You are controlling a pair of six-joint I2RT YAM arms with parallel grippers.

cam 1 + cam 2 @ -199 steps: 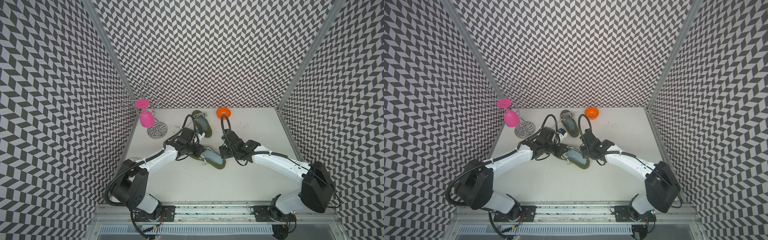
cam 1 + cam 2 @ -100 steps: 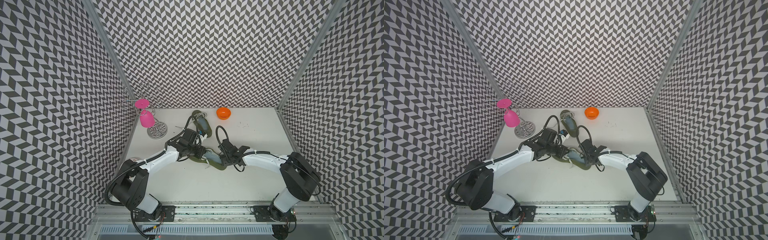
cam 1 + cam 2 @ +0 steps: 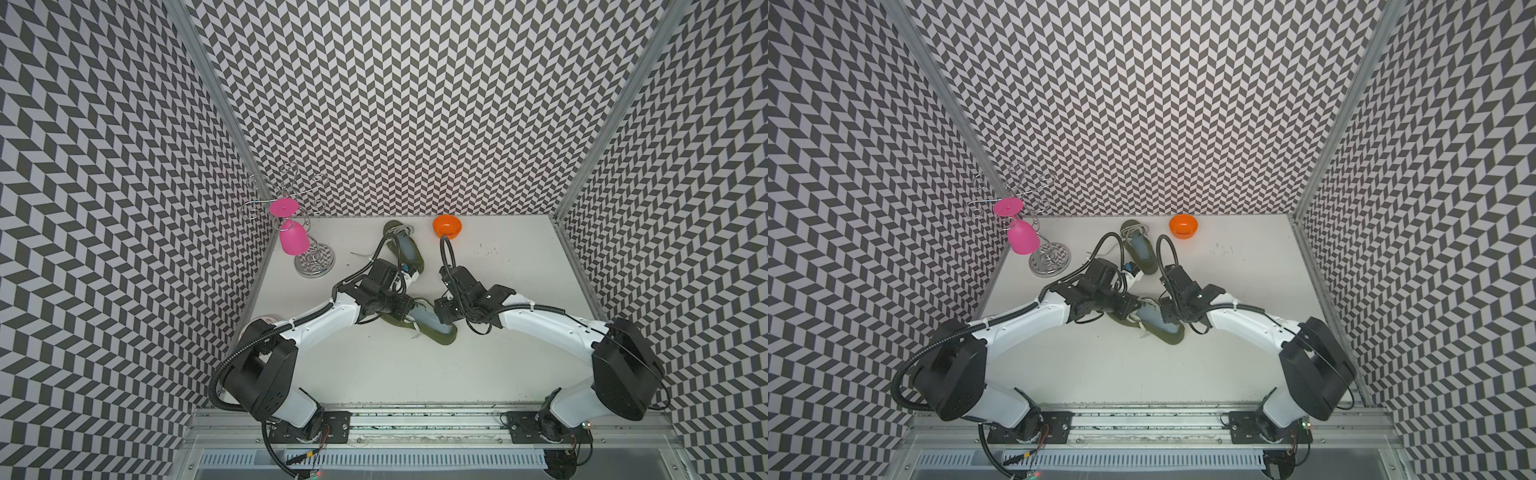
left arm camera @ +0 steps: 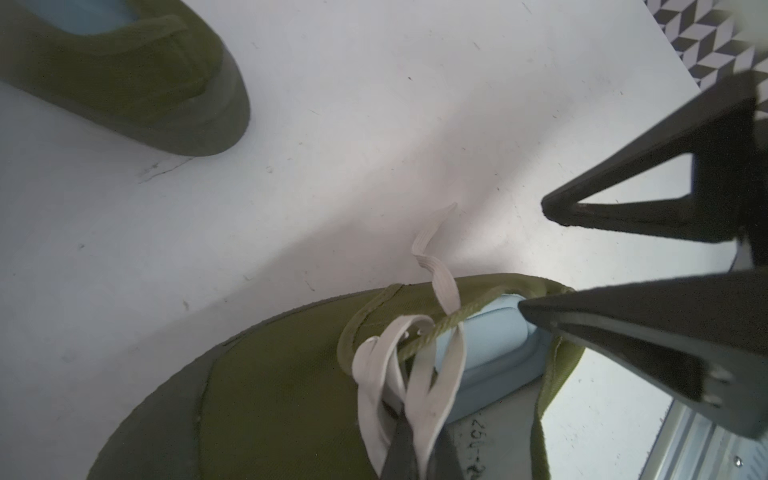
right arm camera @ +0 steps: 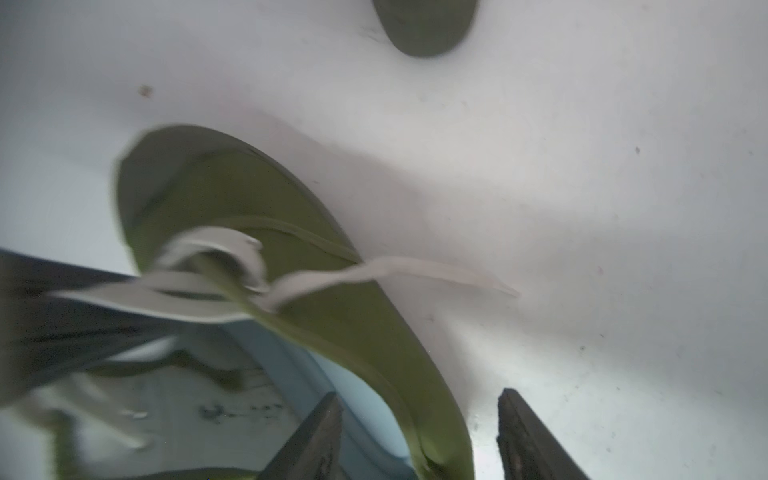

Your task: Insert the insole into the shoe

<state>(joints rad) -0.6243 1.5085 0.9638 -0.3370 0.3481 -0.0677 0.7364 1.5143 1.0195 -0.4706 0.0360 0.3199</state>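
Left gripper (image 4: pixel 419 453) pinches white lace (image 4: pixel 440 282); right gripper (image 5: pixel 417 397), jaws apart astride olive canvas shoe (image 4: pixel 282 374), closing may buckle light-blue insole (image 4: pixel 490 340).

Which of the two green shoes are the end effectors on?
The olive-green canvas shoe at mid-table: the left end effector pinches its white laces, the right end effector straddles its side wall. The other olive-green shoe lies by the back wall.

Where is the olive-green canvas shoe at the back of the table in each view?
Both top views: far olive-green canvas shoe, back centre, left of orange plastic bowl.
Left wrist: upper-left corner.
Right wrist: its rounded end, top edge.
Shared landmark: near white-laced olive-green shoe.
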